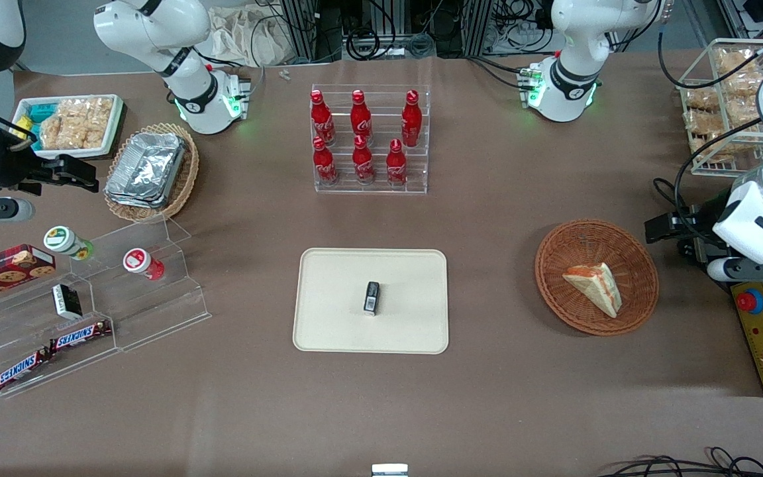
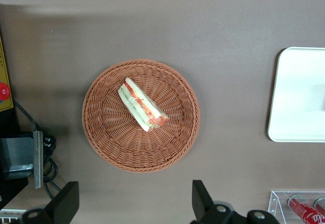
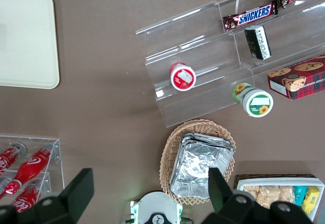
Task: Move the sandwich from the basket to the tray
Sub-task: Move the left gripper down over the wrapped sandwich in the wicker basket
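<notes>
The sandwich [image 1: 593, 286] lies in the reddish-brown basket [image 1: 554, 265], a pale wedge with red and green filling along its edge. In the left wrist view the sandwich [image 2: 142, 104] lies near the middle of the basket [image 2: 106, 132]. My left gripper [image 1: 660, 228] hangs above the table beside the basket, toward the working arm's end. In the left wrist view the gripper [image 2: 133, 193] is open and empty, its fingers wide apart just outside the basket rim. The cream tray [image 1: 328, 318] lies mid-table with a small dark packet [image 1: 371, 297] on it.
A rack of red bottles [image 1: 368, 142] stands farther from the front camera than the tray. A yellow control box [image 1: 762, 331] and a wire basket of snacks [image 1: 719, 106] sit at the working arm's end. A clear stand of snacks [image 1: 90, 298] sits at the parked arm's end.
</notes>
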